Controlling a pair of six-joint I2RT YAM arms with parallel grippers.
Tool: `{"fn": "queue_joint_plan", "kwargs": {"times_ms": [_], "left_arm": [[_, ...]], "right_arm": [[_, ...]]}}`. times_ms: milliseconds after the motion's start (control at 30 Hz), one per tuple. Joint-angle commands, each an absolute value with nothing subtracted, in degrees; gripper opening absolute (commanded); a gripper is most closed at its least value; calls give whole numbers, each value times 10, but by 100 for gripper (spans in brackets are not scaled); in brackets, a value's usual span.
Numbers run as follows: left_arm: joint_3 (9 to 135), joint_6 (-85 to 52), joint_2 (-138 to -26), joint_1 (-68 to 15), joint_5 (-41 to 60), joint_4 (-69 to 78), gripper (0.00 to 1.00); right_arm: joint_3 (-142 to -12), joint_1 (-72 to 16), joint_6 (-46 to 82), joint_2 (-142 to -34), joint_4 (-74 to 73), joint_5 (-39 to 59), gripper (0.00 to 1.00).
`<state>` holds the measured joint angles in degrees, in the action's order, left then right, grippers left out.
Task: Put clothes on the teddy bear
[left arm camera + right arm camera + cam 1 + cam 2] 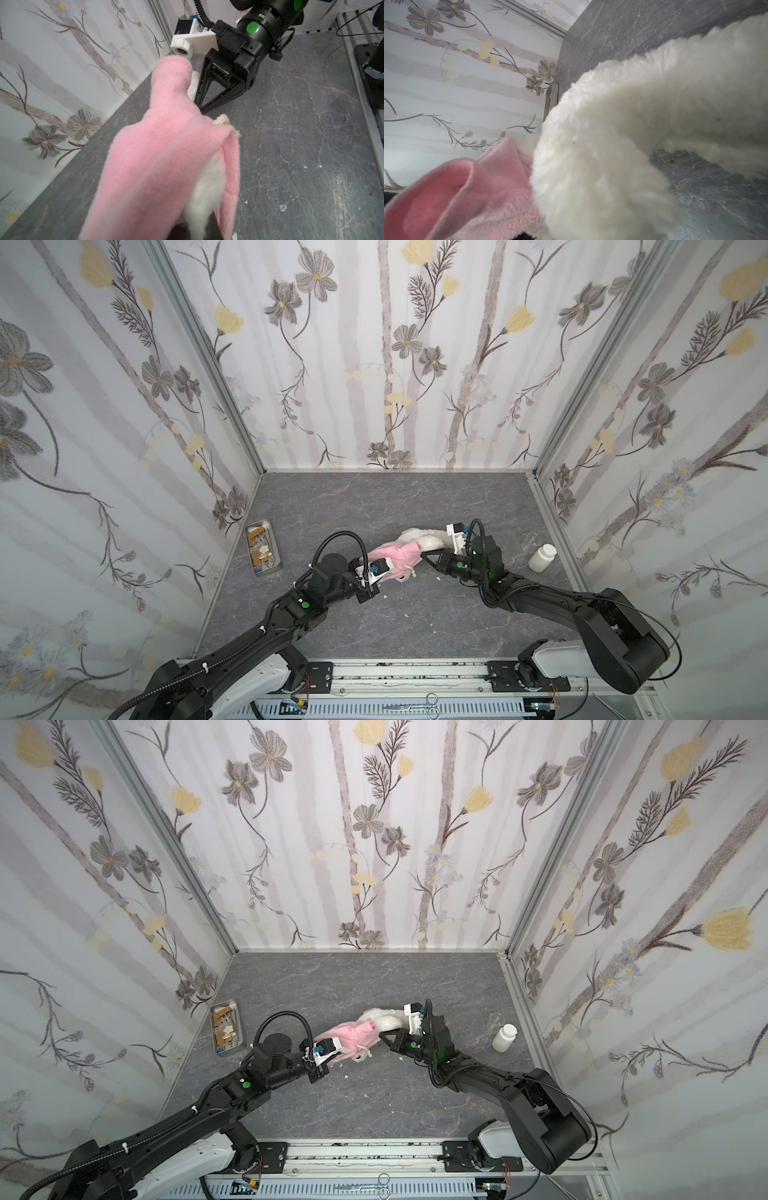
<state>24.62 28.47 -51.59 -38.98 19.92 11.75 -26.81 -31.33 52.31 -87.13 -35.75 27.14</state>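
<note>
- Fingers of the left gripper (195,231) are clamped on one end of the pink hoodie (395,558), with white fur caught in the grip.
- Fingers of the right gripper (204,108) are pressed together at the hem; what is nipped cannot be told.
- At mid-table (374,506) the teddy bear (429,540) is stretched lengthwise between both grippers, its bare fur toward the right arm.
- Its head is hidden.

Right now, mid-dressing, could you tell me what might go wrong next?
1. The left gripper is shut on the hoodie and apparently some of the bear too; pulling may drag it instead of sliding cloth over it.
2. The right gripper is shut beside the bear; what it pinches is hidden, so it could slip.
3. The bottle stands near the right arm; a swing could topple it.
</note>
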Motion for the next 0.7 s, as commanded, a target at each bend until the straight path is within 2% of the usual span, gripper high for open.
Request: {"fn": "queue_joint_plan", "kwargs": {"times_ms": [0, 100, 233, 300, 367, 467, 533, 667], "left_arm": [[249, 240, -505, -375, 242, 181, 0], [256, 214, -514, -372, 225, 181, 0], [295, 76, -536, -371, 138, 176, 0], [310, -28, -538, -370, 83, 174, 0], [325, -164, -543, -367, 22, 161, 0], [345, -399, -560, -354, 36, 142, 0], [354, -553, -580, -349, 71, 138, 0], [370, -688, -611, -349, 131, 151, 0]], "right_arm": [[-270, -297, 451, -874, -339, 143, 0], [-279, -297, 413, -865, -351, 159, 0], [-322, -294, 314, -826, -298, 221, 29], [-319, -293, 265, -783, -294, 251, 39], [-308, -294, 240, -743, -304, 268, 44], [-282, -319, 237, -726, -377, 287, 44], [-289, -363, 217, -744, -392, 278, 41], [-278, -436, 173, -763, -426, 198, 34]]}}
